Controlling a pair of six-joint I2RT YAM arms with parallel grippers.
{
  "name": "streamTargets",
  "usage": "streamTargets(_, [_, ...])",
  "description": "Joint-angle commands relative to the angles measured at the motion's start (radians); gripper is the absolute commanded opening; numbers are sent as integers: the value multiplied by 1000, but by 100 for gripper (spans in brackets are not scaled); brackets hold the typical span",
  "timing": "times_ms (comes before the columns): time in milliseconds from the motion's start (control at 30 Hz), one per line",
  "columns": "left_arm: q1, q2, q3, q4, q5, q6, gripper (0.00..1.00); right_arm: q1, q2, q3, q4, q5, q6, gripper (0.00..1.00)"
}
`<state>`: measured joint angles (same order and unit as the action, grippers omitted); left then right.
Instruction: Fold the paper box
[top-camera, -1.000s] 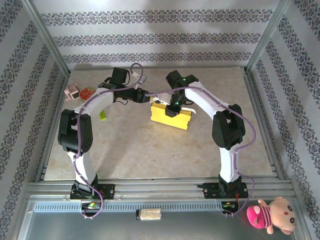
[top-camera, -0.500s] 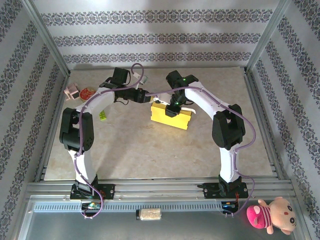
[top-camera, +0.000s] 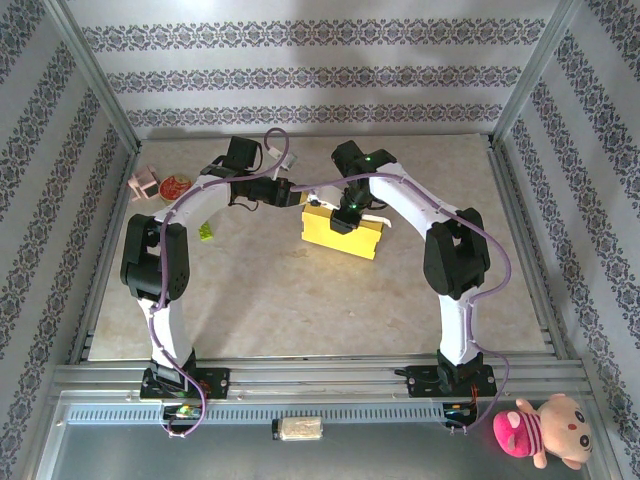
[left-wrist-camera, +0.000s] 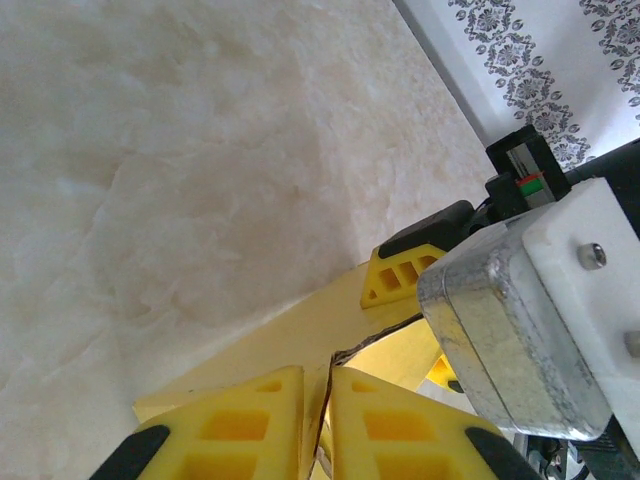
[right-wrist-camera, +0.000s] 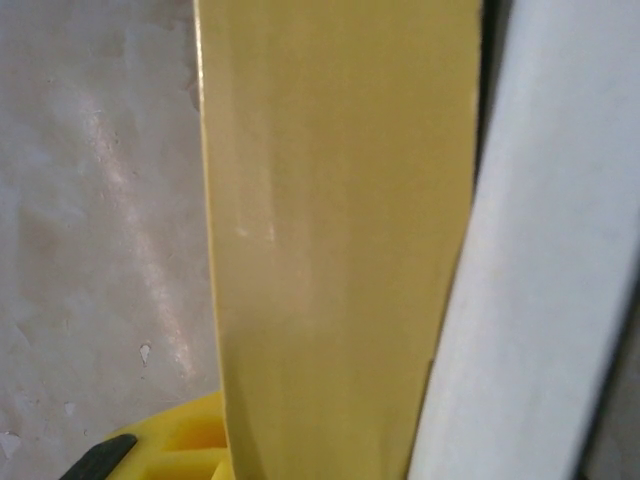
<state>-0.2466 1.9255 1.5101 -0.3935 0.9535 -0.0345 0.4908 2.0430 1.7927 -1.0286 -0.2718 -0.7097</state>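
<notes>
Left fingers (left-wrist-camera: 240, 425) have closed, pinching paper box (top-camera: 352, 238) edge

Paper box (top-camera: 345, 236): yellow, partly folded, standing upright on table (top-camera: 300, 300), centre toward far side, long edge a bit skewed. White flap sticks out at its far right corner. Close up: yellow face smooth, white face beside it.

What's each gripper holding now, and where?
Both grip the paper box: left gripper pinches a thin flap edge, right gripper appears clamped on its yellow panel.
</notes>
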Motion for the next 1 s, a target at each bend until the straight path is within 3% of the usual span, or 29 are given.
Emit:
streamTargets(0, [-17,-27,-2,-1,-6,10,12,13,66,-13,38,-85,44,25])
streamTargets(700, [-65,-99,-217,50,-181,31,7,8,91,14,104,-64,150,26])
streamTargets(833, [-75,-110,-287,135,-200,8,0,9,106,29,102,-66,166,30])
streamTargets(967, [-79,-110,-314,175,-204,5,0,6,77,46,125,-113,208,44])
